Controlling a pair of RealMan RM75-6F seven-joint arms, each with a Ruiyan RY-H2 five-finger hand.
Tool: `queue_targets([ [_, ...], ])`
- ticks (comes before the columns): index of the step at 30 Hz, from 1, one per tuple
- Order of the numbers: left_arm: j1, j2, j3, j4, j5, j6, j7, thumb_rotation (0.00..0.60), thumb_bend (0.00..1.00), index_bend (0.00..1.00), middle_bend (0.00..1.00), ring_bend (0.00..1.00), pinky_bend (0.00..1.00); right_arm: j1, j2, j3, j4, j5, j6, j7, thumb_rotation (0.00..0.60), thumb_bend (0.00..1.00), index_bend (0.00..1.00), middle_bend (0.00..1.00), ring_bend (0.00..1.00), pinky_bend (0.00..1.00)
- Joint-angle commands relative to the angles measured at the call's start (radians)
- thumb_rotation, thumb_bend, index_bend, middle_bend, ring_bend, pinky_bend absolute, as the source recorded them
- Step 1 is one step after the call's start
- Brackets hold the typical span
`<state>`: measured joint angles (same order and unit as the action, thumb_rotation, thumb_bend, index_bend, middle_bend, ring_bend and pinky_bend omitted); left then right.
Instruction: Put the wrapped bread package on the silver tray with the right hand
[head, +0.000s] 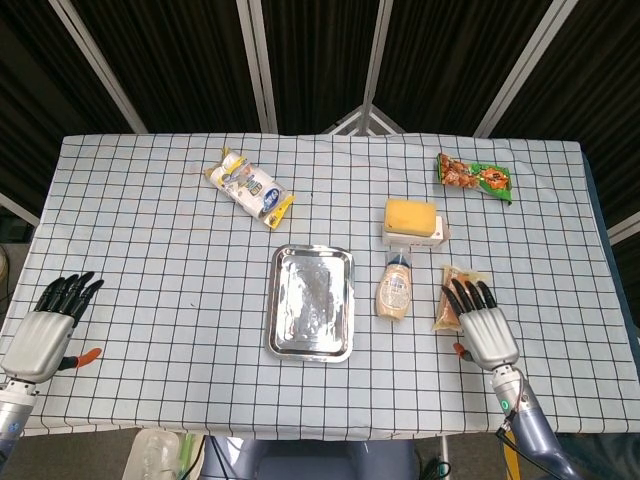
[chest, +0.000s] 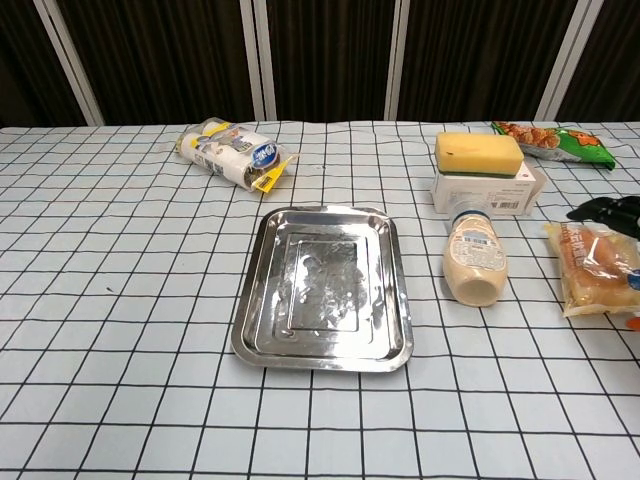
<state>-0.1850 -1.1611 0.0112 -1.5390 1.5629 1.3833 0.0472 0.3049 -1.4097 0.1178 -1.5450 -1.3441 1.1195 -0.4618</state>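
My right robot hand covers part of the bread; the frame edges clip the rest.

In the head view my right robot hand (head: 484, 325) hides the lower end of the wrapped bread package (head: 452, 292); whether my fingers touch it, I cannot tell. At the chest view's right edge only dark fingertips (chest: 606, 209) show. My left robot hand (head: 45, 322) sits lower left, its arm cut off.

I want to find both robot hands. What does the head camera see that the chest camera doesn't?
Only the head view shows the left robot hand, lying open at the table's near left edge, and the whole right robot hand over the wrapped bread package. Only the chest view shows the silver tray close up; of the right hand it catches just dark fingertips. Both show the tray, bread and sauce bottle.
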Motion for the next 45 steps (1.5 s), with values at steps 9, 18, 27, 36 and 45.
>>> queue_targets([
  [9, -0.006, -0.009, -0.004, -0.003, -0.018, -0.017, 0.025, 0.600, 0.04, 0.00, 0.00, 0.00, 0.00, 0.056, -0.030, 0.021, 0.076, 0.073, -0.069, 0.039, 0.600, 0.28, 0.00, 0.00, 0.00, 0.00],
  [18, -0.003, -0.005, -0.003, -0.005, -0.019, -0.012, 0.019, 0.600, 0.04, 0.00, 0.00, 0.00, 0.00, 0.097, -0.043, 0.023, 0.116, 0.123, -0.131, 0.052, 0.600, 0.28, 0.00, 0.00, 0.00, 0.09],
  [27, -0.005, -0.003, -0.005, -0.004, -0.022, -0.016, 0.014, 0.600, 0.04, 0.00, 0.00, 0.00, 0.00, 0.120, -0.054, 0.008, 0.141, 0.124, -0.152, 0.091, 0.600, 0.57, 0.36, 0.25, 0.16, 0.47],
  [36, -0.003, -0.001, -0.003, -0.005, -0.017, -0.008, 0.010, 0.600, 0.04, 0.00, 0.00, 0.00, 0.00, 0.114, -0.031, -0.010, 0.083, 0.085, -0.080, 0.056, 0.600, 0.61, 0.46, 0.34, 0.24, 0.54],
  [45, -0.001, 0.002, -0.001, -0.007, -0.008, -0.002, 0.004, 0.600, 0.04, 0.00, 0.00, 0.00, 0.00, 0.120, 0.041, -0.001, -0.153, 0.036, 0.030, -0.123, 0.600, 0.61, 0.46, 0.34, 0.24, 0.54],
])
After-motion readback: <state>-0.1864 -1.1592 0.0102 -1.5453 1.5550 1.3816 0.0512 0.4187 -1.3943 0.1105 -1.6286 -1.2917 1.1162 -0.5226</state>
